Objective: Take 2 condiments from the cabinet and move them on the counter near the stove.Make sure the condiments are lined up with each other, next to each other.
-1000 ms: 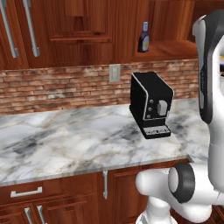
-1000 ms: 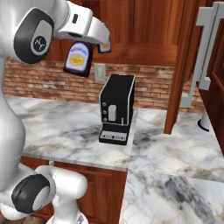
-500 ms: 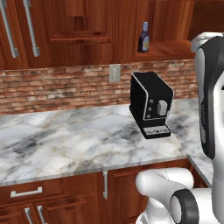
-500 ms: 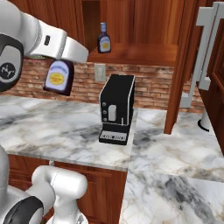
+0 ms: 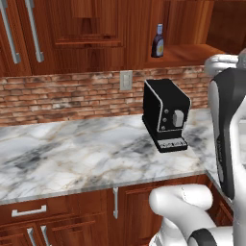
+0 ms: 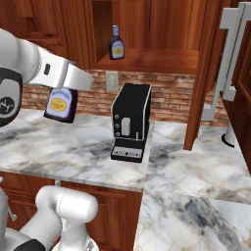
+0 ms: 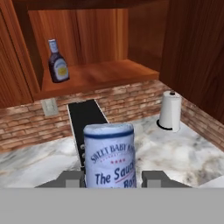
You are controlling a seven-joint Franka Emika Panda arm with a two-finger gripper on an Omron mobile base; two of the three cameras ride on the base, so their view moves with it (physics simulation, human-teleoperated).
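Arm has swung left and down over the last second: in the right base view the carried sauce bottle (image 6: 61,104) has gone from up beside the cabinet (image 6: 147,59) to still high over the table (image 6: 73,152), left of the coffee machine (image 6: 130,121). Gripper (image 7: 112,181) jaws pinch this bottle, cap end toward the hand camera. So bottle one is out of the cabinet and in transit, not yet set down. Second sauce bottle (image 5: 158,41) stands upright on the cabinet shelf, near its left wall. The stove can't be seen, so I judge the carry runs on leftward.

Room: broad bare marble left of the coffee machine; paper towel roll (image 7: 170,111) well off to the right. Table front edge is near the base, brick backsplash (image 5: 62,96) behind.
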